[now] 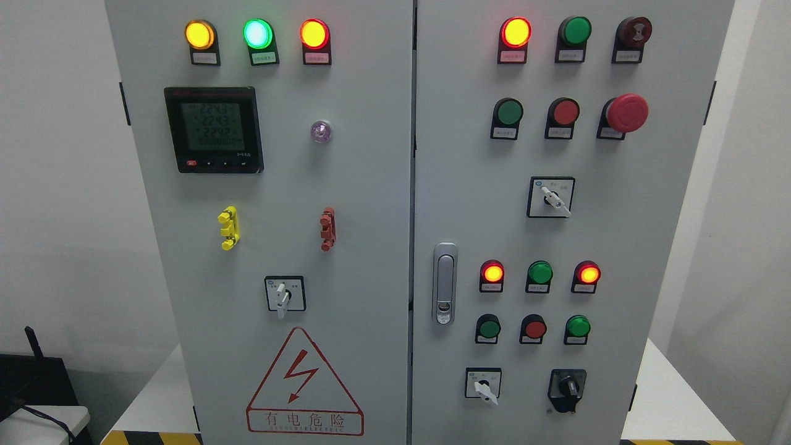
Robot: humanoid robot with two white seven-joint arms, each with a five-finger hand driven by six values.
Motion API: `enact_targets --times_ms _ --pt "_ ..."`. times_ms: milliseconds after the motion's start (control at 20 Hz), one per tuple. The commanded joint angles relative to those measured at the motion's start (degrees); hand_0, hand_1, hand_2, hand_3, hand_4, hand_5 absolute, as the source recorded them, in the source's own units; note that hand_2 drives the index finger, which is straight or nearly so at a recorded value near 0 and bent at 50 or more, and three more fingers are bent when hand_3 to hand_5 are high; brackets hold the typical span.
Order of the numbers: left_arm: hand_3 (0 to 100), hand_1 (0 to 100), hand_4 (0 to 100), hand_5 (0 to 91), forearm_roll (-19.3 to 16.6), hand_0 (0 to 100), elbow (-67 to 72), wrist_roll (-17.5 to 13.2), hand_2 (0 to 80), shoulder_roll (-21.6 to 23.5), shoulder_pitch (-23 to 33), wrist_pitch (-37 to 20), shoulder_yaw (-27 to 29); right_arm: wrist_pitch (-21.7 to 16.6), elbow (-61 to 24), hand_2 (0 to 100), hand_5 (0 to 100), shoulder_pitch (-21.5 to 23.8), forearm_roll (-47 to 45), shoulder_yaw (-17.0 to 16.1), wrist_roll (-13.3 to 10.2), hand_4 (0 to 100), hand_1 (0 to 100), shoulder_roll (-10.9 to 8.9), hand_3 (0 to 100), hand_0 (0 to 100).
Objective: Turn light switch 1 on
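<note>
Head view: grey cabinet [371, 185] w/ two doors fills frame, no robot hand or arm in shot, so hand state can't be told.

Left door: top row of 3 lit lamps, yellow [199, 34], green [258, 33], red [314, 33]. Below, meter [214, 130] w/ lit digits, small clear lens [321, 131] to its right. Mid door: yellow clip [228, 227] and red clip [327, 228]. Under them a rotary switch [284, 294], handle pointing down. Warning triangle [304, 383] w/ lightning bolt at bottom.

Right door: handle [445, 283] at left edge. Top row: lit red lamp [515, 32], unlit green lamp [575, 30], buzzer [634, 31]. Next row: green btn [510, 112], red btn [565, 112], e-stop [626, 112]. Selector [552, 197] below, handle tilted down-right. Lower group: lit red lamp [492, 272], green lamp [539, 272], lit red lamp [587, 273]; under them green btn [489, 328], red btn [534, 329], green btn [578, 326]. Bottom: white selector [484, 384] and black knob [567, 388].

Labels too small to read, so can't tell which control is light switch 1. Nothing stands in front of panel. Cabinet sits on white platform [667, 395] w/ hazard stripe [151, 437] at front edge. Dark gear w/ cable [37, 395] at lower left.
</note>
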Motion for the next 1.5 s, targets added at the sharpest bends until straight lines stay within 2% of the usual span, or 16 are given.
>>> enact_targets --times_ms 0,150,300,600,700,900,1050,1150,1250,1400,1450 --pt "39 0 48 16.4 1.02 50 -24.86 0.03 16.8 1.28 -3.58 -0.79 3.65 -0.02 0.04 0 0 0.0 -1.06 0.0 0.12 0 39 0.0 0 12" --pt "42 0 51 20.7 0.94 44 -27.33 0.2 20.0 1.8 -6.39 -1.59 1.63 -0.02 0.04 0 0 0.0 -1.06 0.0 0.12 0 39 0.0 0 12" --pt "42 0 52 21.2 1.02 38 -29.35 0.99 23.1 3.12 -7.63 -2.02 -2.15 -0.02 0.04 0 0 0.0 -1.06 0.0 0.12 0 39 0.0 0 12" --pt "46 3 55 27.9 0.59 28 -31.9 6.96 30.9 4.09 -10.0 -3.87 -12.78 -0.02 0.04 0 0 0.0 -1.06 0.0 0.12 0 39 0.0 0 12" --pt "48 4 56 30.4 0.32 27 -32.08 8.63 32.7 3.92 -12.71 -3.7 -16.99 -0.02 -0.05 0 0 0.0 -1.06 0.0 0.03 0 39 0.0 0 12" --pt "50 6 57 31.9 -0.73 26 -31.99 11.27 33.8 3.56 -16.94 -2.64 -24.46 -0.02 0.04 0 0 0.0 -0.97 0.0 0.03 0 39 0.0 0 12" --pt "53 7 59 34.7 -0.82 25 -31.99 11.8 36.6 3.21 -18.09 -2.12 -30.44 -0.02 0.04 0 0 0.0 -0.97 0.0 0.03 0 39 0.0 0 12" --pt "56 8 61 37.0 -2.13 25 -31.99 12.33 38.2 1.99 -19.14 -2.11 -34.22 -0.02 0.04 0 0 0.0 -1.06 0.0 0.03 0 39 0.0 0 12" --pt "58 11 63 40.0 -5.2 22 -31.9 13.82 39.2 -0.12 -21.24 -0.55 -37.56 -0.02 0.04 0 0 0.0 -1.06 0.0 0.03 0 39 0.0 0 12" --pt "62 14 66 48.3 -7.5 17 -31.82 18.03 41.2 -3.37 -24.76 4.11 -43.18 -0.02 0.04 0 0 0.0 -1.06 0.0 0.03 0 39 0.0 0 12" --pt "66 16 68 51.9 -8.02 15 -31.64 19.61 41.9 -4.08 -25.73 5.52 -44.77 -0.02 -0.05 0 0 0.0 -1.06 0.0 0.03 0 39 0.0 0 12"
